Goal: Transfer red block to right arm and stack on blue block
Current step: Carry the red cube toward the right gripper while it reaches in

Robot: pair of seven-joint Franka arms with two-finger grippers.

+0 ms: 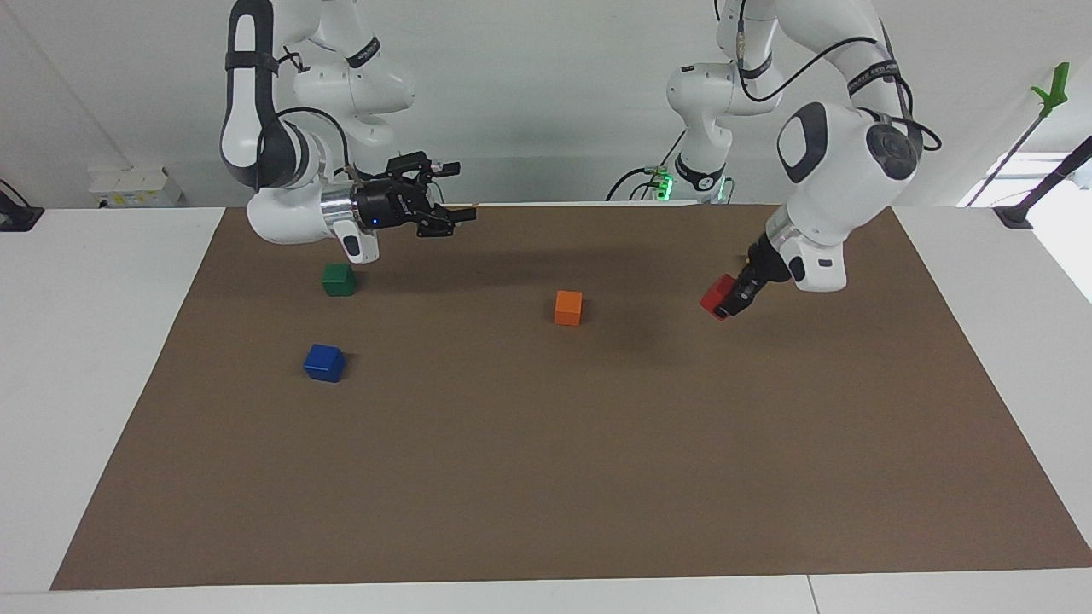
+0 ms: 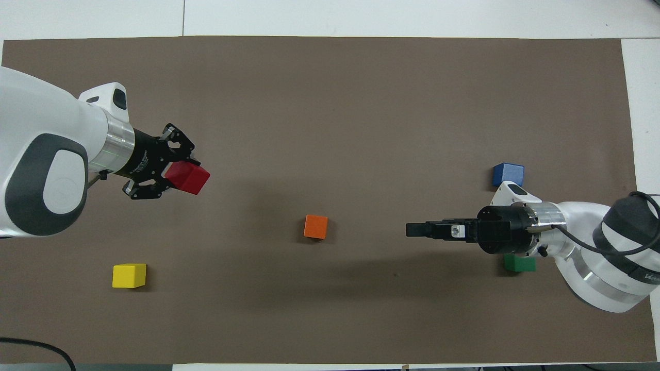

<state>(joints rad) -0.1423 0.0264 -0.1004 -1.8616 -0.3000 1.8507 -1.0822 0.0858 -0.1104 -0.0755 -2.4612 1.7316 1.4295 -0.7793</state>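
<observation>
My left gripper point(image 1: 730, 300) is shut on the red block point(image 1: 715, 297) and holds it tilted, well above the brown mat at the left arm's end of the table. In the overhead view the gripper point(image 2: 175, 172) has the red block point(image 2: 190, 179) sticking out past its fingertips. The blue block point(image 1: 324, 362) sits on the mat at the right arm's end and also shows in the overhead view point(image 2: 508, 174). My right gripper point(image 1: 456, 193) is open and empty, held level in the air and pointing toward the table's middle. In the overhead view it point(image 2: 412, 229) is over bare mat.
An orange block point(image 1: 568, 307) sits mid-mat point(image 2: 315, 226). A green block point(image 1: 339, 279) lies under the right wrist point(image 2: 520, 264), nearer to the robots than the blue block. A yellow block point(image 2: 129, 275) lies near the left arm, hidden in the facing view. The brown mat point(image 1: 546, 477) covers the table.
</observation>
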